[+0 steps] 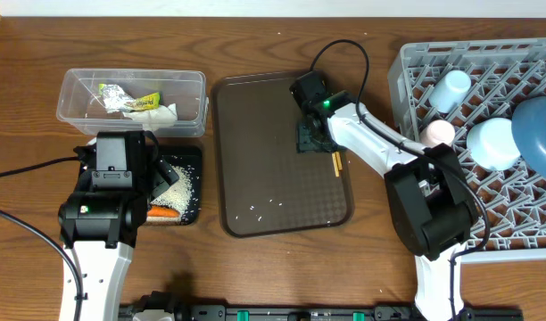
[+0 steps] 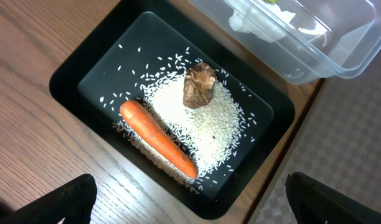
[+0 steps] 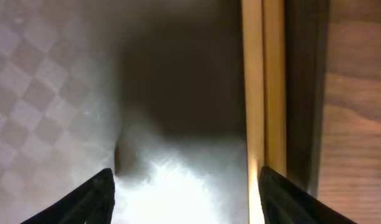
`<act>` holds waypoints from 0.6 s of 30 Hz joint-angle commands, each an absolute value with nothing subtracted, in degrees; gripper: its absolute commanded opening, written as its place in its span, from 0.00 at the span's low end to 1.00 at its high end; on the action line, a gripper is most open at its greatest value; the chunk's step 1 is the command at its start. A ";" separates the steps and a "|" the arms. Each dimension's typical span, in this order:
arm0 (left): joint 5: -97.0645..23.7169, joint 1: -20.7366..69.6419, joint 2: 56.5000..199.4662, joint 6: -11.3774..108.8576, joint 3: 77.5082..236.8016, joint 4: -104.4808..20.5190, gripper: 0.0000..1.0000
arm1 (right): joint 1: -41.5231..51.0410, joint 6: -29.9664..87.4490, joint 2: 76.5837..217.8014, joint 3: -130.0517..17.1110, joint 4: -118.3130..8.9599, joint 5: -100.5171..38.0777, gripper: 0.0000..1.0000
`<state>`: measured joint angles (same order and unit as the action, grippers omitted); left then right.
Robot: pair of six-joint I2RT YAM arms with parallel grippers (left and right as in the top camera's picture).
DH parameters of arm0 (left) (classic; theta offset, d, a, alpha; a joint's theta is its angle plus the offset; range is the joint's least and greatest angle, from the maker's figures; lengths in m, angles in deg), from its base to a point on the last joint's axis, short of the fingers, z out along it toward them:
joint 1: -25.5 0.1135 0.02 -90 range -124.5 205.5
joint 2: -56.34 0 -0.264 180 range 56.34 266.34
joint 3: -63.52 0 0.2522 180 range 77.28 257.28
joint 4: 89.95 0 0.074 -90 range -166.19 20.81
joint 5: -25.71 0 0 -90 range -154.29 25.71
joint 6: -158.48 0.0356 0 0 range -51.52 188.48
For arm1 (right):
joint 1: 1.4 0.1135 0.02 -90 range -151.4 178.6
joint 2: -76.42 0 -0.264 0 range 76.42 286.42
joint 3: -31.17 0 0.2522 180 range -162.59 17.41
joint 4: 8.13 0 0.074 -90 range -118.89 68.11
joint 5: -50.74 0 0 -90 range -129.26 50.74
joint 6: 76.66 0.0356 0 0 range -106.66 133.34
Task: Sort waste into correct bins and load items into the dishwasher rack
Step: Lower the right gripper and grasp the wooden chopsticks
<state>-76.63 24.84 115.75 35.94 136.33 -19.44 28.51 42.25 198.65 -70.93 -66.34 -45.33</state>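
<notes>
The black tray holds white rice, an orange carrot and a brown food lump; it also shows in the overhead view. My left gripper is open and empty, hovering over the tray's near edge. The clear tub holds crumpled napkins and the wrapper. My right gripper is open, low over the brown tray, with the wooden chopsticks at its right finger; they also show in the overhead view. The grey rack holds a white cup, a dark blue bowl and a larger white piece.
The brown serving tray lies in the middle with a few loose rice grains. A pale pinkish round thing sits at the rack's left side. The right arm reaches from the front right across the rack's corner.
</notes>
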 commanded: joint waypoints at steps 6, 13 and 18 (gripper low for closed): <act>-76.76 24.77 115.89 36.31 136.26 -19.22 0.98 | 27.70 41.35 199.68 -70.84 -66.67 -45.87 0.67; -76.76 24.77 115.89 36.31 136.26 -19.24 0.98 | 27.72 41.37 199.88 -70.84 -66.91 -45.72 0.67; -76.76 24.77 115.89 36.31 136.26 -19.22 0.98 | 27.94 41.33 200.43 -70.82 -66.84 -41.96 0.66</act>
